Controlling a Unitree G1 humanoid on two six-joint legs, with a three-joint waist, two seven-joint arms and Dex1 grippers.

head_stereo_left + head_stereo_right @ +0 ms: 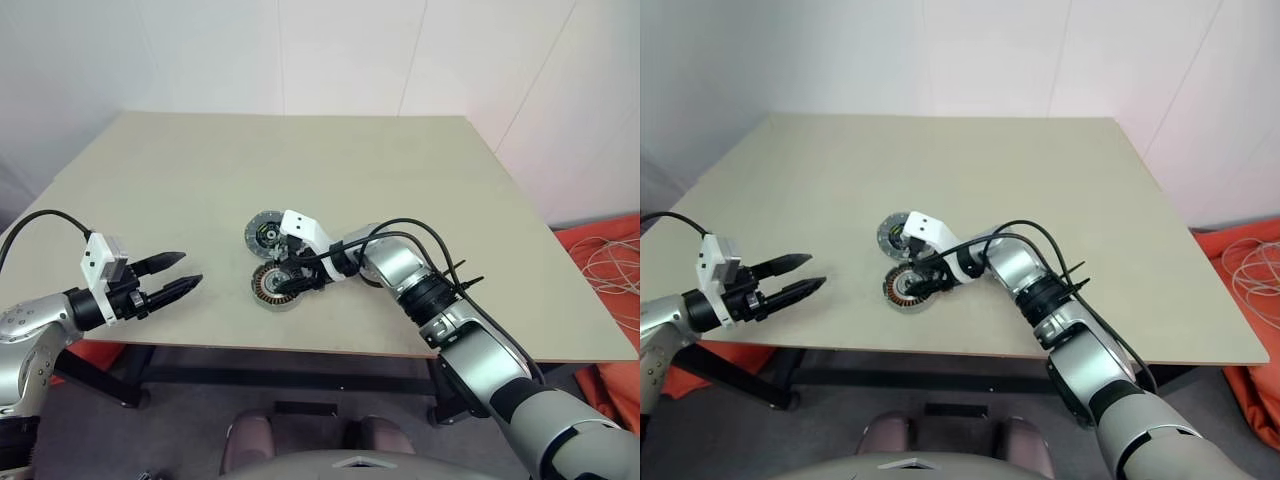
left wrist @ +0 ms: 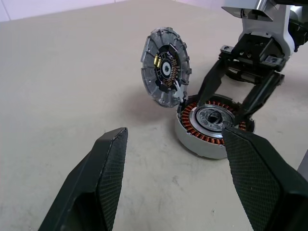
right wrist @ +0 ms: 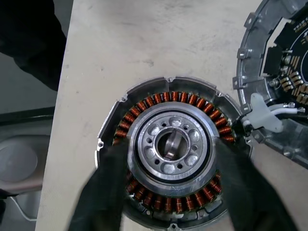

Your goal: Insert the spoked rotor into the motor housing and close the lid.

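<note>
Judging from how things lie, we take the first half as done: the spoked rotor (image 3: 169,146) sits down inside the motor housing (image 2: 211,127), its shiny hub and ring of holes framed by the copper windings. The housing rests on the worktop (image 1: 400,180) near its front edge, about mid-width. Our right claw (image 1: 297,284) hovers just over it with its black fingers (image 2: 210,83) spread either side of the rotor, pinching nothing that we can see. Whether the rotor is fully seated, we cannot tell.

What remains is the lid (image 2: 165,67). It stands tilted open just beyond the housing, on its far-left side, joined at one edge, dark centre showing. It must swing down over the rotor.

Our left claw (image 1: 176,274) hangs well to the left, spread and empty, pointing toward the parts.
</note>
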